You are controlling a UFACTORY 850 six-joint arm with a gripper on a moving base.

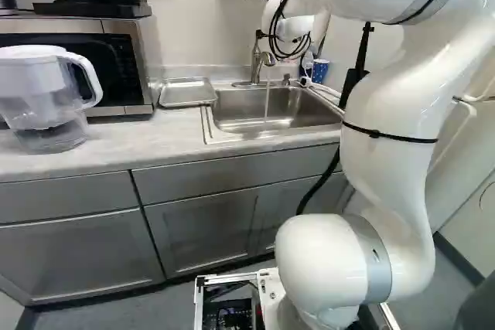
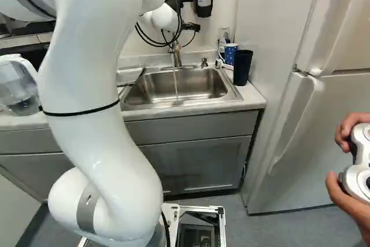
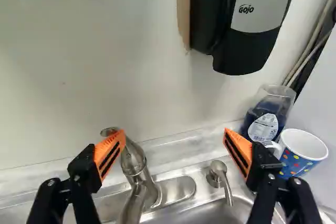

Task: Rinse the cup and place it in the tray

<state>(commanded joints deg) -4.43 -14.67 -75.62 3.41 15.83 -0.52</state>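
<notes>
Reaching over the sink (image 2: 233, 92), the white arm (image 2: 98, 96) holds its black gripper (image 2: 189, 27) near the faucet (image 3: 134, 162), its orange-padded fingers (image 3: 109, 153) wide apart. Water (image 1: 267, 102) runs into the basin. A blue cup with coloured dots (image 2: 230, 54) stands upright beside the sink, next to a dark tumbler (image 2: 243, 66). On the sink's other side, a metal tray (image 1: 187, 93) lies on the counter (image 1: 85, 152).
</notes>
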